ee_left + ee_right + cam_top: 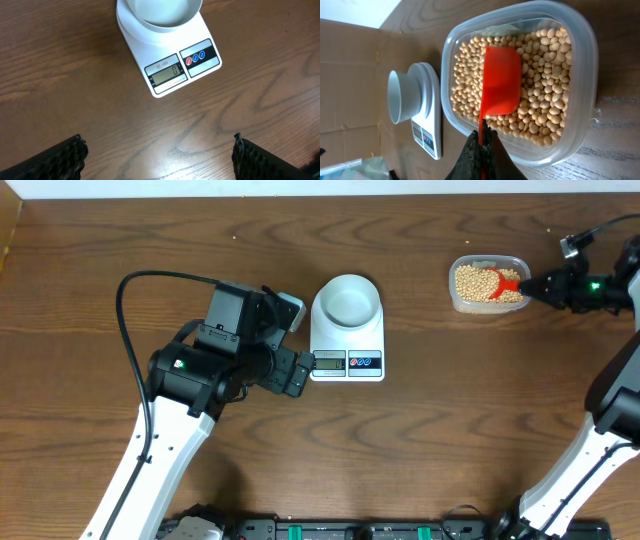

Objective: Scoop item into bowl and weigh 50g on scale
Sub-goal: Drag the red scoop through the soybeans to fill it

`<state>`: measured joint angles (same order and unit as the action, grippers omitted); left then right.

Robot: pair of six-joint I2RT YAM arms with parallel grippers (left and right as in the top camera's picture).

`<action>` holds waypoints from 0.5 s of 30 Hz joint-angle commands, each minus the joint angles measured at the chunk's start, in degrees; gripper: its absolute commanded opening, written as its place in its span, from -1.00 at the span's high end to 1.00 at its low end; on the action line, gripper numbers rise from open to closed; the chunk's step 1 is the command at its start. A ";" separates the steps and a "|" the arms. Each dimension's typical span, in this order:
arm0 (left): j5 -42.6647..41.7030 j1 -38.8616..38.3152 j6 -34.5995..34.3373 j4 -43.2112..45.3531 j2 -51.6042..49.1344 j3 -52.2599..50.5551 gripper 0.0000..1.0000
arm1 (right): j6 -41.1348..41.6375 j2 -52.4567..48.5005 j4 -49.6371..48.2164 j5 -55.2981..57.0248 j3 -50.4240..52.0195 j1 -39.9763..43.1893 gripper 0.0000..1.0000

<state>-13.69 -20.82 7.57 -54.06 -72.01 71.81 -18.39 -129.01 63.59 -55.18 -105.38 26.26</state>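
1. Soybeans point(545, 75) are lying loose in a clear plastic tub point(580, 115) at the far right of the worktop point(150, 240), well apart from the scale. They are covering the tub's floor in a thick layer.
2. Beans like these are looking hard, smooth and light, each far smaller than the scoop. I am judging that they will roll and spill easily rather than hold a heap. Pinching them is pointless, so carrying them in the scoop is the sensible way.
3. Red scoop point(500, 80) is dug into the beans, with none showing on its red face. It is looking like stiff, light plastic, and its thin handle is the place to hold it.
4. Right hand point(482, 145) is clamping fully shut on that handle, just at the tub's near wall.
5. Left hand point(160, 155) is standing wide open and gripping nothing, hovering over bare worktop just left of the scale point(180, 67).
6. Pale bowl point(160, 22) is sitting on the scale's platform, and the part in view is holding nothing. The display point(166, 71) is reading zero.
7. Tub is probably light enough to slide when the scoop pushes into the beans. The bowl's wide mouth is leaving room for a slow, level pour.
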 commanded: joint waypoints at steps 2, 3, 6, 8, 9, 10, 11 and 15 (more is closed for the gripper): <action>-0.66 0.24 0.55 -0.33 -0.33 -0.02 -0.89 | 0.57 -1.53 -0.33 -6.36 0.24 0.57 0.98; -0.66 0.24 0.55 -0.33 -0.33 -0.02 -0.90 | 0.59 -1.53 -0.55 -6.82 0.24 0.55 0.98; -0.66 0.24 0.55 -0.33 -0.33 -0.02 -0.89 | 0.59 -1.53 -0.90 -8.70 0.24 0.57 0.98; -0.66 0.24 0.55 -0.33 -0.33 -0.02 -0.89 | 0.59 -1.53 -1.27 -10.05 0.24 0.57 0.98; -0.66 0.24 0.55 -0.33 -0.33 -0.02 -0.89 | 0.63 -1.53 -1.49 -10.64 0.24 0.61 0.98; -0.66 0.24 0.55 -0.33 -0.33 -0.02 -0.89 | 0.66 -1.53 -1.51 -11.52 0.24 0.72 0.98; -0.66 0.24 0.55 -0.33 -0.33 -0.02 -0.90 | 0.66 -1.53 -1.51 -12.48 0.24 0.83 0.98; -0.66 0.24 0.55 -0.33 -0.33 -0.02 -0.89 | 0.81 -1.53 -1.46 -14.56 0.24 1.55 0.98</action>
<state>-13.67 -20.82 7.55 -54.04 -72.01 71.81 -18.17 -130.10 62.15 -64.05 -105.34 26.81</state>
